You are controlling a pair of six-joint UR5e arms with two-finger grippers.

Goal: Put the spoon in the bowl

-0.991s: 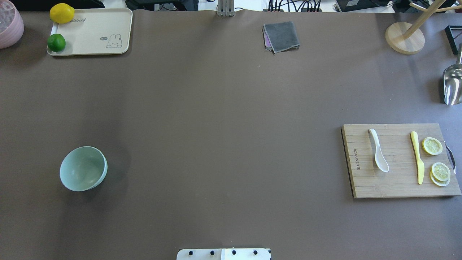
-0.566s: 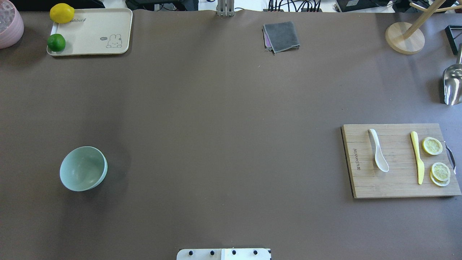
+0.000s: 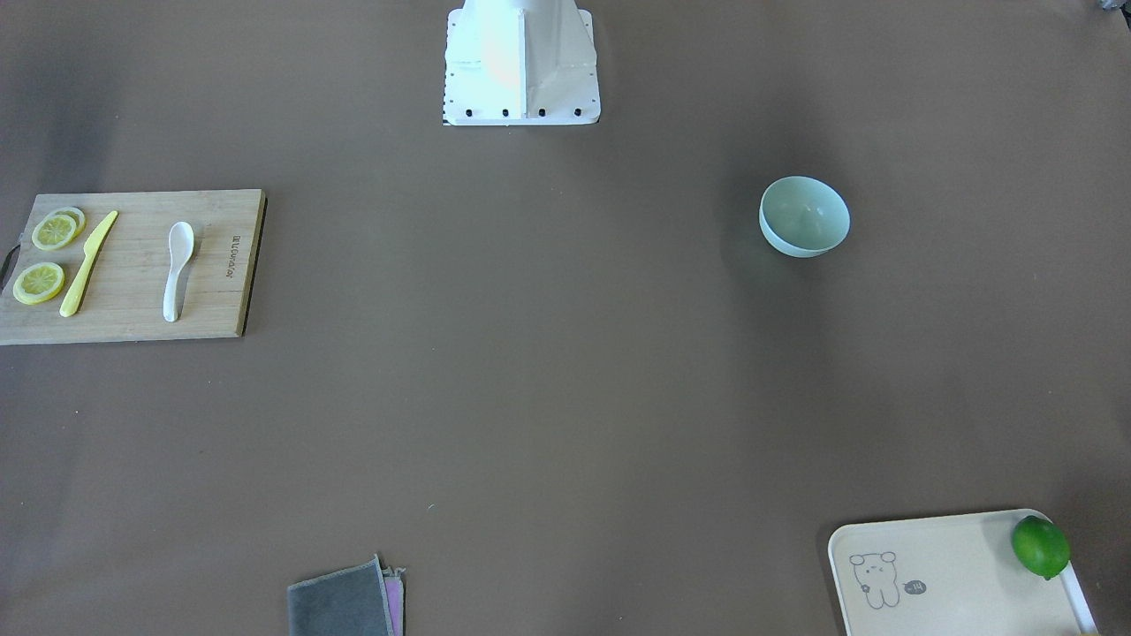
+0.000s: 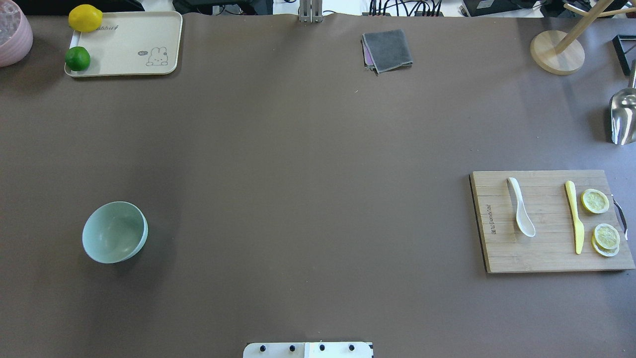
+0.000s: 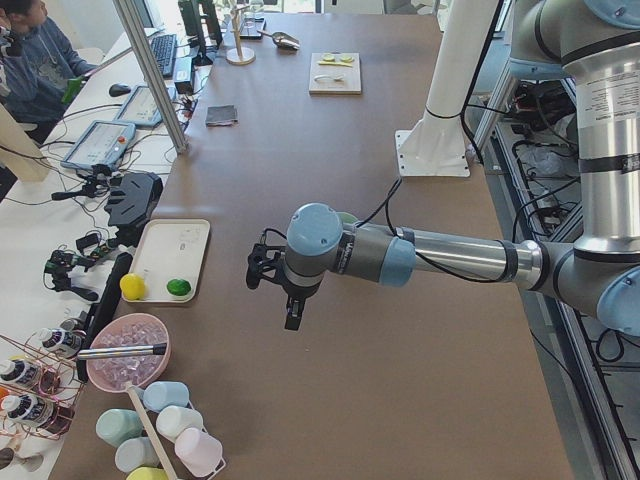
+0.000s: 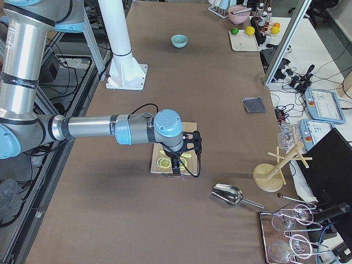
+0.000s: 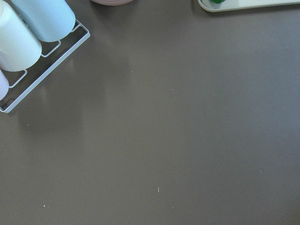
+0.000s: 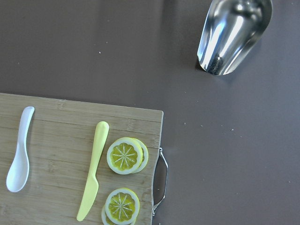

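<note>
The white spoon (image 4: 520, 214) lies on a wooden cutting board (image 4: 502, 253) at the table's right, scoop toward the robot; it also shows in the front view (image 3: 177, 269) and the right wrist view (image 8: 19, 154). The mint-green bowl (image 4: 113, 232) stands empty and upright on the table's left, also in the front view (image 3: 802, 216). The left gripper (image 5: 290, 312) hangs above the table left of the bowl; the right gripper (image 6: 177, 164) hangs over the board's outer end. Both show only in the side views, so I cannot tell whether they are open or shut.
A yellow knife (image 4: 575, 216) and lemon slices (image 4: 595, 201) lie on the board beside the spoon. A metal scoop (image 4: 623, 117) and a wooden stand (image 4: 556, 52) are at the far right. A tray (image 4: 134, 37) with lemon and lime and a grey cloth (image 4: 387, 49) are at the far edge.
</note>
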